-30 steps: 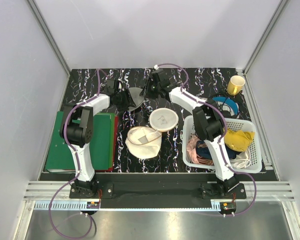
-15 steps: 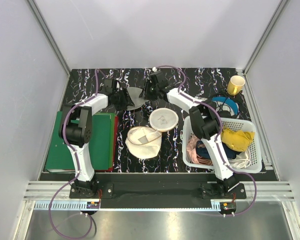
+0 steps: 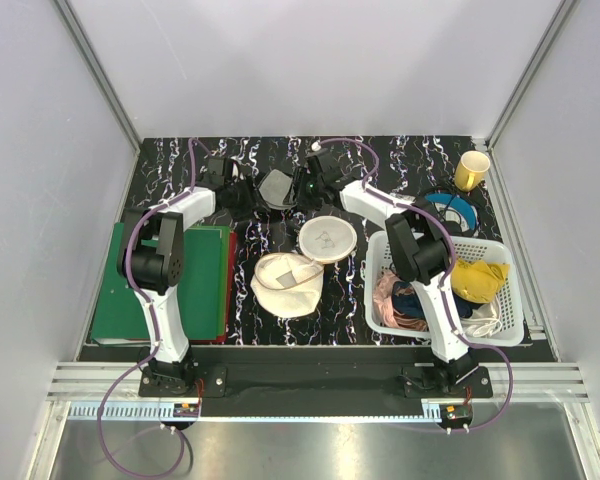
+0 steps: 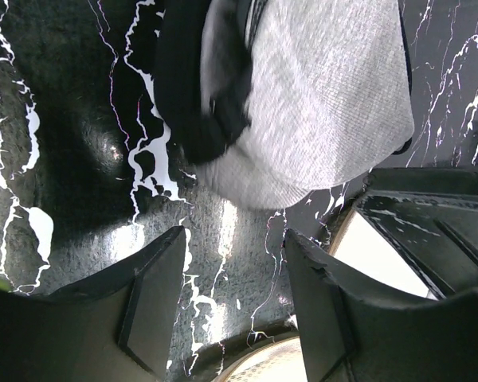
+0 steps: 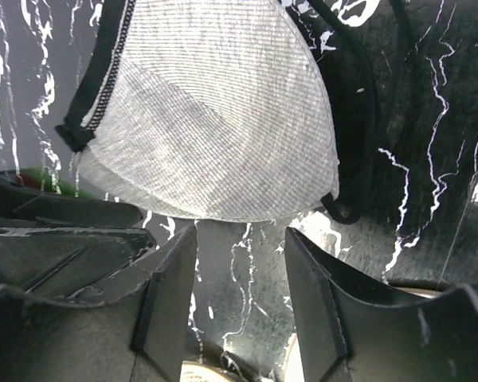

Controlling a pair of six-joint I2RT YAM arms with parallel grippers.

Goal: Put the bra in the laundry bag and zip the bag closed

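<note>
Your left gripper (image 4: 235,239) and right gripper (image 5: 239,235) spread empty, either side of the bra (image 3: 277,188), laundry bag (image 3: 288,288) open

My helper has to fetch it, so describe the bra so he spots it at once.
At the far end of the black marbled table, between the left pincer and the right pincer, lies the bra: a grey ribbed cup with black trim and straps. The round laundry bag nearer the arms is cream, and the other clothes sit in the white basket.
</note>
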